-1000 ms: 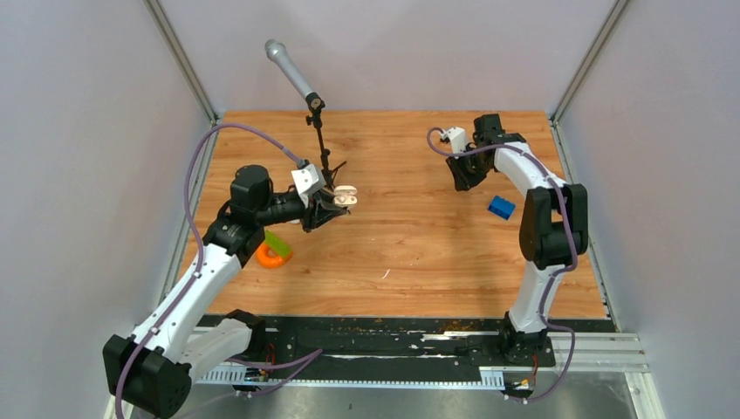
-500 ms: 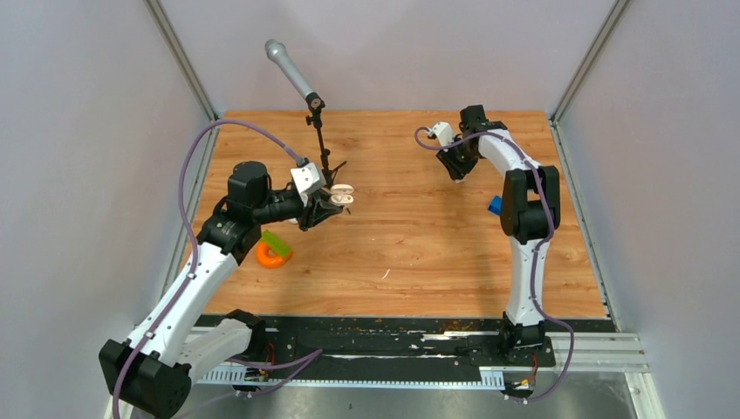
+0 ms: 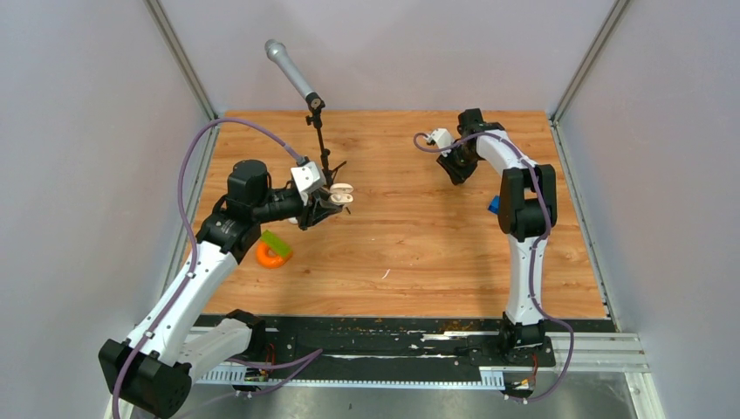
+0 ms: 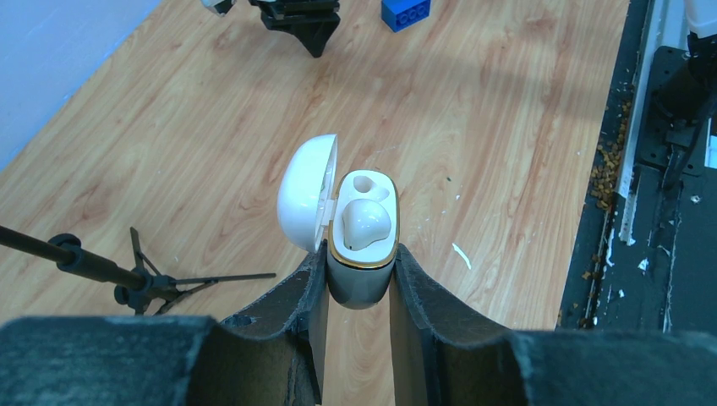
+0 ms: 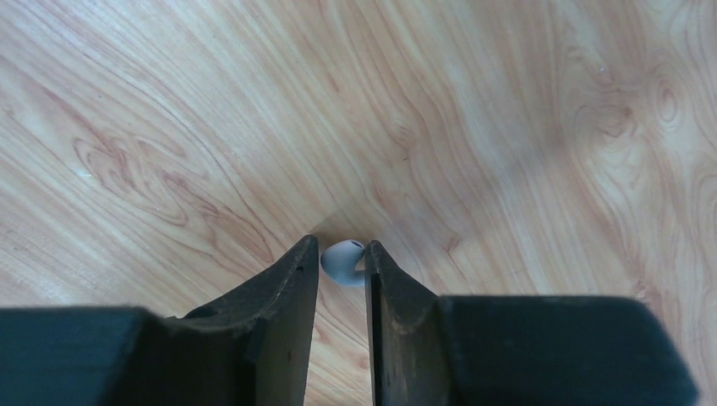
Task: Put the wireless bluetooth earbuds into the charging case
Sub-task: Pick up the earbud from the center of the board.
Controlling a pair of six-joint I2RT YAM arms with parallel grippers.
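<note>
Left fingers [image 4: 292, 309] hold charging case [image 4: 359, 281] lengthwise.

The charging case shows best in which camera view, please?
The left wrist view: the charging case is close up, lid open, one earbud seated. The top view shows only a small white shape; the right wrist view misses it.

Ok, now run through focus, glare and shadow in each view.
Top view: even light, soft shadows, the case tiny. Left wrist: case sharp with a sheen on its lid, left fingers blurred at the bottom. Right wrist: earbud slightly soft, right fingers dark and blurred, shadow on the wood beneath.
</note>
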